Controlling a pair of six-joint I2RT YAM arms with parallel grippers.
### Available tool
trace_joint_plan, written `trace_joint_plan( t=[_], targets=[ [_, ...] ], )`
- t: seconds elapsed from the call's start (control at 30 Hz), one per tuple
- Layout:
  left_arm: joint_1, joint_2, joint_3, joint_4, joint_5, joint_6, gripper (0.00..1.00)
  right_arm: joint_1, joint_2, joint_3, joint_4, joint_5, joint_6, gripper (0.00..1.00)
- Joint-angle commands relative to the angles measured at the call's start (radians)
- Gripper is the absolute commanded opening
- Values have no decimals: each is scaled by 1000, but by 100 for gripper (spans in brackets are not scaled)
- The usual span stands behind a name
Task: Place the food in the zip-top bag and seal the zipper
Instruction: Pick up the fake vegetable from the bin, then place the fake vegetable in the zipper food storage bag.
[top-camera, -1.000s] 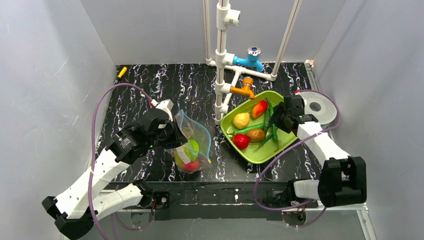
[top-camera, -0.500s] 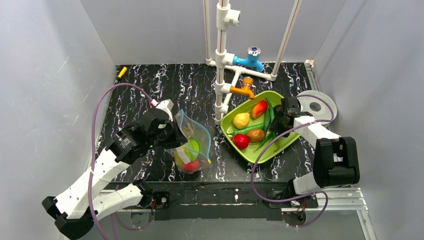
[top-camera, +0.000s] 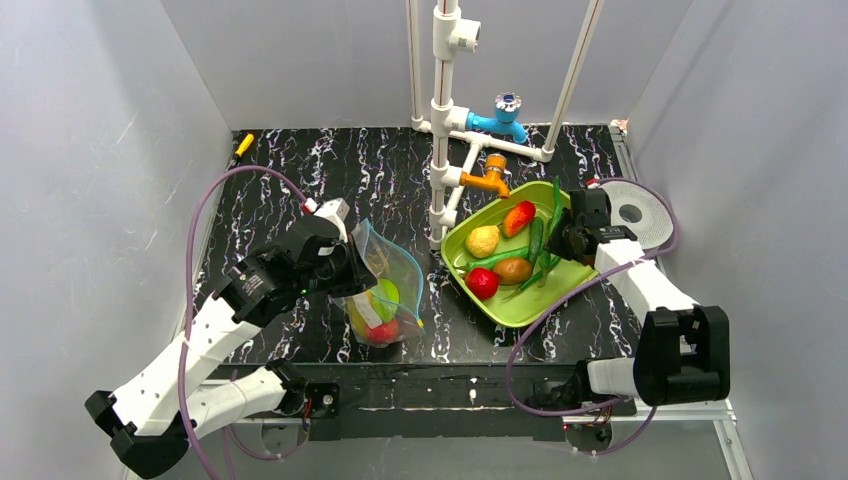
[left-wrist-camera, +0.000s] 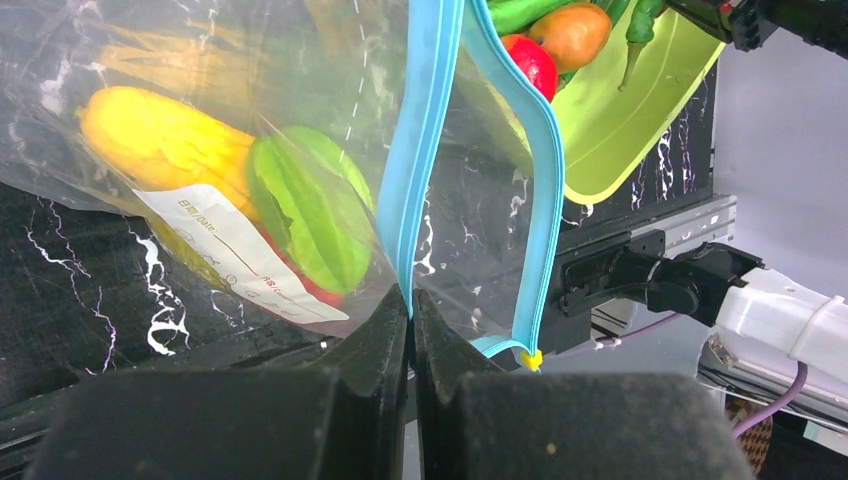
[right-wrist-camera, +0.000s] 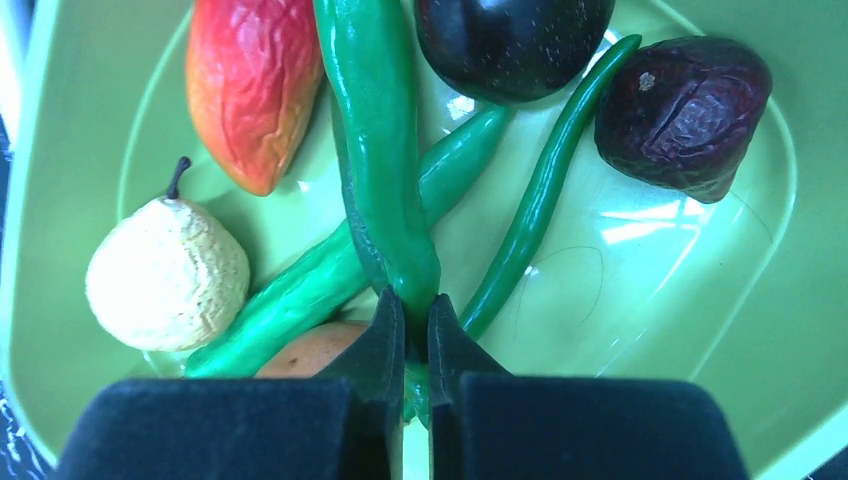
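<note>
The zip-top bag (top-camera: 385, 290) stands open left of centre, with yellow, green and red food (left-wrist-camera: 150, 135) inside. My left gripper (left-wrist-camera: 411, 300) is shut on the near side of its light-blue zipper (left-wrist-camera: 420, 150); the far side (left-wrist-camera: 545, 180) hangs apart from it. The lime-green tray (top-camera: 520, 305) holds more food: a red-orange fruit (right-wrist-camera: 250, 90), a pale pear (right-wrist-camera: 165, 275), dark plums (right-wrist-camera: 685, 100) and long green pods. My right gripper (right-wrist-camera: 415, 310) reaches into the tray, shut on the end of a thick green pepper (right-wrist-camera: 385, 150).
A white pipe frame (top-camera: 440, 120) with a blue tap (top-camera: 500, 115) and an orange tap (top-camera: 490, 180) stands just behind the tray. A white disc (top-camera: 635, 212) lies right of the tray. A small yellow item (top-camera: 244, 143) sits at the back left. Grey walls close in both sides.
My right gripper has gone from open to shut on the green pepper in the tray, and a pod now tilts up over the tray's far rim. Left arm and bag are unmoved.
</note>
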Motion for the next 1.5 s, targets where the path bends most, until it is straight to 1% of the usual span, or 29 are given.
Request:
trace_joint_plan(
  t=[0.0,0.27,0.4,0.5,0.63,0.7,0.8,0.97,1.07,1.17,1.33,1.47],
  targets=[
    [6,-1,9,1,10,5,0,-1,-86,46,-2,-8,-10,1],
    [6,-4,17,-15,-8,15,0,0,-265,-1,14,-109,-20,1],
    [5,-1,23,-17,-3,16,0,-1,-302,8,-47,-270,-26,1],
    [6,-5,22,-16,-7,19,0,0,-315,11,-136,-377,-40,1],
    [5,-4,12,-10,-7,22,0,-1,-388,-76,-149,-551,-44,1],
    [6,1,10,-6,-2,24,0,1,-426,-116,-167,-608,-30,1],
    [6,0,5,8,3,20,0,6,-459,-140,-249,-678,-6,1],
    [5,5,5,27,6,24,0,49,-487,-113,-437,-714,1,1],
    [5,11,7,33,3,29,0,103,-498,-63,-540,-701,-29,1],
    [5,16,4,38,-8,35,0,196,-486,-23,-596,-698,-67,1],
    [6,25,5,30,-32,47,0,430,-479,44,-562,-679,-100,1],
    [5,26,5,24,-36,50,0,564,-426,142,-569,-630,-117,1]
  ],
)
